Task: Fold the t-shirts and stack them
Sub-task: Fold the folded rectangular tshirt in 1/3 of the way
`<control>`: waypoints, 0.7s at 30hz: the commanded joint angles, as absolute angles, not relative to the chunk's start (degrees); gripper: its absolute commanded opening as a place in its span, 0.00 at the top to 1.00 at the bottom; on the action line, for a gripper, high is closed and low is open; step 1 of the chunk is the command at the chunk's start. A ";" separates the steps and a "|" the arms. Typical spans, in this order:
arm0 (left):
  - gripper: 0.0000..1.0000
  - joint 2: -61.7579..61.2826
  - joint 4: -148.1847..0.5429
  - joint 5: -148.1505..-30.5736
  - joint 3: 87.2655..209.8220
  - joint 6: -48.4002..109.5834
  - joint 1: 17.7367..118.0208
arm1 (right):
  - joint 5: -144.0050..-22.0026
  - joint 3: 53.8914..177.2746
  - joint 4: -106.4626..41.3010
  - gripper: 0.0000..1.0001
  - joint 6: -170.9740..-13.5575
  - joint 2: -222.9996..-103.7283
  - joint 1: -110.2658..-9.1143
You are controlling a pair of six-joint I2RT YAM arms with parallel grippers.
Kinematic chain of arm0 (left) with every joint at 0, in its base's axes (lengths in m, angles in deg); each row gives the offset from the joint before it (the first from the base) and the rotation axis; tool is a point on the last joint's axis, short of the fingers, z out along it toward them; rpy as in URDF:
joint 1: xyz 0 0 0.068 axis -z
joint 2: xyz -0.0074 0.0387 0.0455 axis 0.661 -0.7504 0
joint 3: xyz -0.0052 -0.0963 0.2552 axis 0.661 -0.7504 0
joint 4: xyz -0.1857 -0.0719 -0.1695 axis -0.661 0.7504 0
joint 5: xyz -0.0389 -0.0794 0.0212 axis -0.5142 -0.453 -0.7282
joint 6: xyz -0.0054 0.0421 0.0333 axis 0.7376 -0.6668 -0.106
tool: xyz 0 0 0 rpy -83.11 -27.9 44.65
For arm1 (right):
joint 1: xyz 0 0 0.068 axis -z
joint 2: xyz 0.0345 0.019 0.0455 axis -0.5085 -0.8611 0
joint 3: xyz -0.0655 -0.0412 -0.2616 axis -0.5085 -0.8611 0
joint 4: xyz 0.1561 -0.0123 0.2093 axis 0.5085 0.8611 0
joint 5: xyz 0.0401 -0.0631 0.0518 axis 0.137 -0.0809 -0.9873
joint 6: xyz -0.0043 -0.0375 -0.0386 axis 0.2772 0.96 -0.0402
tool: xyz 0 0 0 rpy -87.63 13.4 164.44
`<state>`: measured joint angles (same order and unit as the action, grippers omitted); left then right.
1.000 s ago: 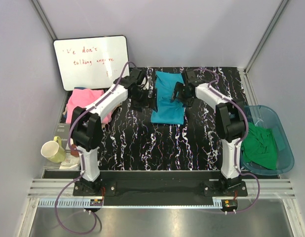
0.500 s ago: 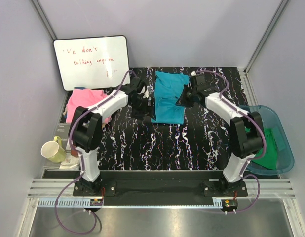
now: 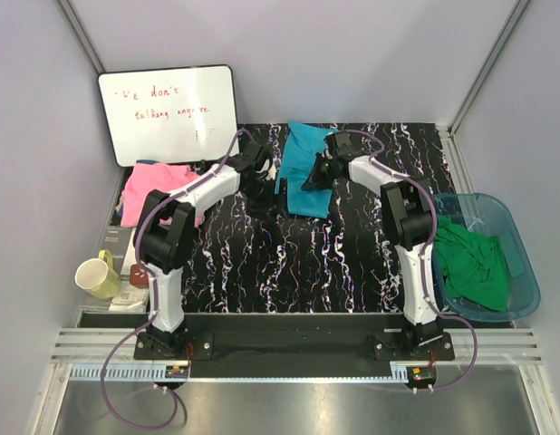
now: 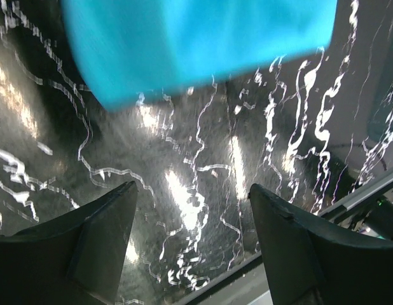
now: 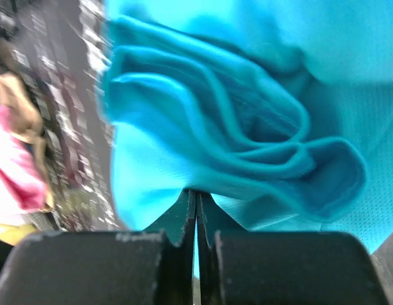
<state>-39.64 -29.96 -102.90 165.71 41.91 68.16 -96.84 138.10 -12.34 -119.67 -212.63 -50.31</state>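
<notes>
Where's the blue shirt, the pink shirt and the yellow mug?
teal-blue t-shirt (image 3: 296, 159): top view, upper cloth.
pink t-shirt (image 3: 149, 186): top view, middle of cloth.
yellow mug (image 3: 102, 279): top view, its side.

teal-blue t-shirt (image 3: 296, 172) lies at the far middle of the black marbled table (image 3: 289, 263), bunched into a narrow strip. my right gripper (image 3: 316, 177) is down on its right edge, with the arm reaching in from the right. my left gripper (image 3: 265, 178) sits just beside the shirt's left edge, over bare tabletop. finger stance on both is too small to read from up here. pink t-shirt (image 3: 153, 188) is heaped at the table's far left, below the whiteboard (image 3: 167, 113) with red writing. green t-shirt (image 3: 475, 263) is crumpled inside the translucent blue tub (image 3: 526, 272) at right. 1 yellow mug (image 3: 99, 276) stands near left, off the marbled surface.
</notes>
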 commanded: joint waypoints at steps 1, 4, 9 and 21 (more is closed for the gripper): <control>0.23 -34.96 -30.76 -102.64 163.92 41.07 67.84 | -96.37 147.25 -12.26 1.00 -119.64 -213.94 -49.99; 0.22 -35.40 -30.67 -102.55 164.00 41.07 67.66 | -97.24 149.89 -11.73 1.00 -119.55 -215.26 -49.46; 0.21 -38.02 -30.58 -102.46 166.80 41.25 67.48 | -97.25 148.59 -11.38 1.00 -118.94 -214.39 -48.93; 0.01 -37.77 -28.65 -102.19 170.59 38.79 65.46 | -89.61 155.17 -4.35 1.00 -119.38 -220.28 -47.35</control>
<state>-39.07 -28.91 -102.71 168.51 40.75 67.03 -94.24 154.12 -7.29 -119.69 -222.03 -47.75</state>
